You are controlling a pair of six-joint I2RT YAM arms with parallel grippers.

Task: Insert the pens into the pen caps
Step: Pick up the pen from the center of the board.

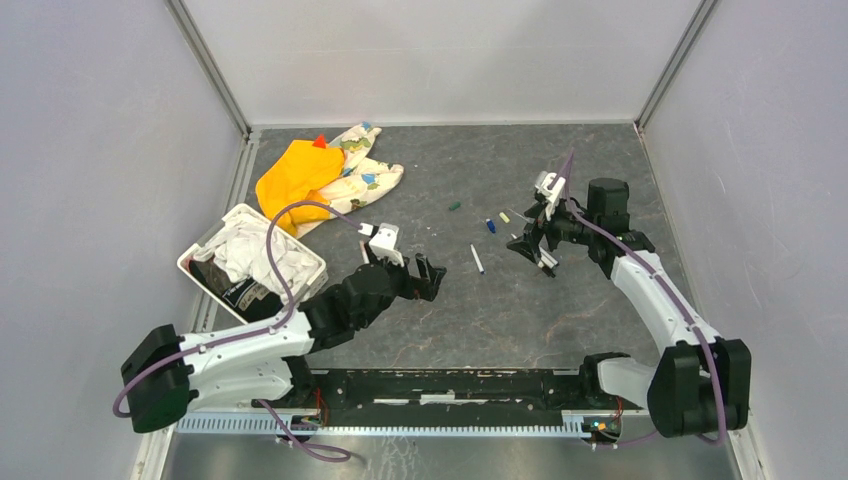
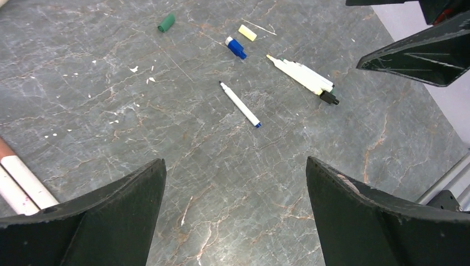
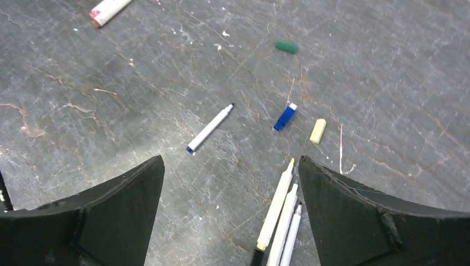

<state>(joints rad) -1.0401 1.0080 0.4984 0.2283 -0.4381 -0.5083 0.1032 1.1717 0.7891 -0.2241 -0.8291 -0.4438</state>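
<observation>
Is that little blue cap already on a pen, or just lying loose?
Loose. The blue cap lies by itself on the table, with bare surface between it and the nearest pen.

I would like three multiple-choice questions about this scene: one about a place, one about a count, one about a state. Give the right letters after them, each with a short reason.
1. What lies nearest the blue cap? A the cream cap; B the green cap; C the left gripper.
2. How many loose caps lie on the table? A one; B three; C five.
3. How is the left gripper? A open and empty; B shut and empty; C shut on the blue cap.

1 A, the cream cap lies just beside it and the green cap farther off.
2 B, one blue, one cream, one green.
3 A, its jaws stand wide apart with only bare table between them.
</observation>
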